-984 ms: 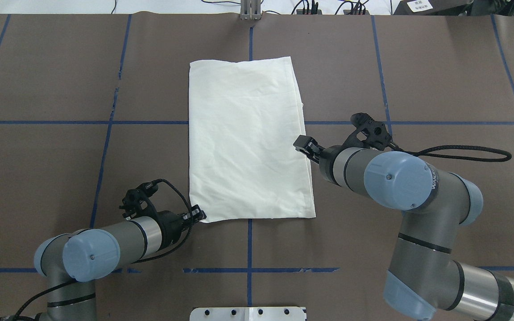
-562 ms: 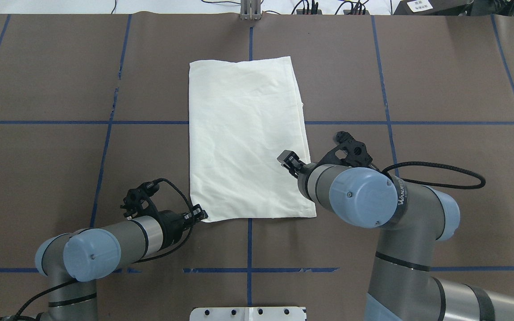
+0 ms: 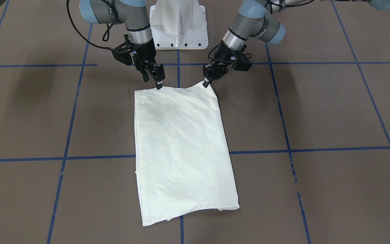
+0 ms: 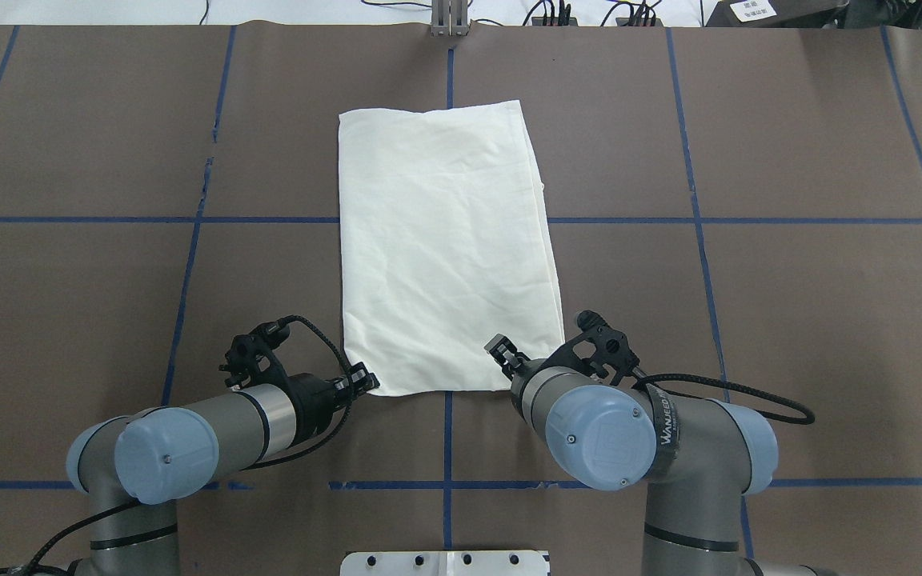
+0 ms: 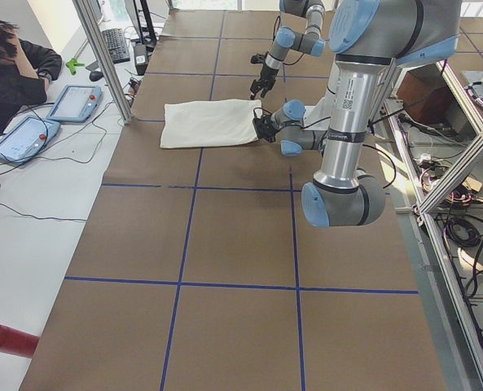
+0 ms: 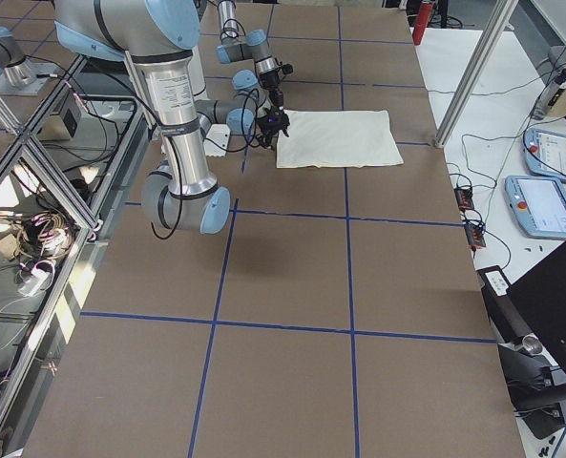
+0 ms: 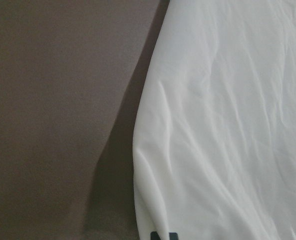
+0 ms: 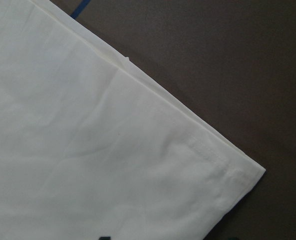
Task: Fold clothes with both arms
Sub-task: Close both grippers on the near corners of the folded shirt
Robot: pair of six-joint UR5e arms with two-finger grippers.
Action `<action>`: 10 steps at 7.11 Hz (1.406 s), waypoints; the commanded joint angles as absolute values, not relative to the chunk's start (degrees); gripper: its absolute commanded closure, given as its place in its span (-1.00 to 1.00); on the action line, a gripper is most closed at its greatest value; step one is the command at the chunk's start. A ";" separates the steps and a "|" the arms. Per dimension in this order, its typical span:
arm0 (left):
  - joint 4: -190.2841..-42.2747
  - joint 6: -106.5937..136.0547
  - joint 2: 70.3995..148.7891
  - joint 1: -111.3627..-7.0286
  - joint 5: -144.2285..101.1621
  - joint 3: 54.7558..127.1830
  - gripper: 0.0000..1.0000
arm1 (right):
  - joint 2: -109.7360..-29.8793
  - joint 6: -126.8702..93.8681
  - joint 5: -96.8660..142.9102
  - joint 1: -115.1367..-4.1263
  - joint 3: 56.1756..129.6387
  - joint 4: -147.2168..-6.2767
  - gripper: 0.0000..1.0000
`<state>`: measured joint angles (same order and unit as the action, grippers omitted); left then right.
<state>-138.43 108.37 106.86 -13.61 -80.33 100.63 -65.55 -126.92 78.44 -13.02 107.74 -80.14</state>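
Observation:
The cream shirt (image 4: 445,248) lies folded into a plain rectangle in the middle of the table, with no print showing. It also shows in the front-facing view (image 3: 181,149). My left gripper (image 4: 362,382) is at the shirt's near left corner, shut on it. In the front-facing view that gripper (image 3: 206,83) holds the corner slightly raised. My right gripper (image 4: 499,350) hovers open over the shirt by its near right corner, which lies flat in the right wrist view (image 8: 252,172). In the front-facing view the right gripper (image 3: 154,83) is just above the near edge.
The white pedestal base (image 3: 178,27) stands at the robot's side of the table, just behind both grippers. Blue tape lines (image 4: 446,440) cross the brown table cover. An operator (image 5: 13,73) sits with tablets beyond the table's far edge.
My right arm has swung back toward the robot along the shirt's right edge, from mid-edge to the near right corner. The left gripper has stayed at its corner.

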 commanded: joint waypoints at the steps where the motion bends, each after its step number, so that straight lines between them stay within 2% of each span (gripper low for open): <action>1: -138.43 108.37 106.88 -13.71 -80.33 100.63 1.00 | -65.48 -126.92 78.22 -13.18 105.48 -79.72 -0.64; 3: -138.43 108.37 106.88 -13.71 -80.33 100.63 1.00 | -64.60 -127.18 76.74 -13.45 102.93 -79.54 -0.64; 10: -138.52 108.54 106.79 -13.71 -80.42 100.37 1.00 | -62.40 -127.00 76.73 -13.89 101.34 -80.07 -0.66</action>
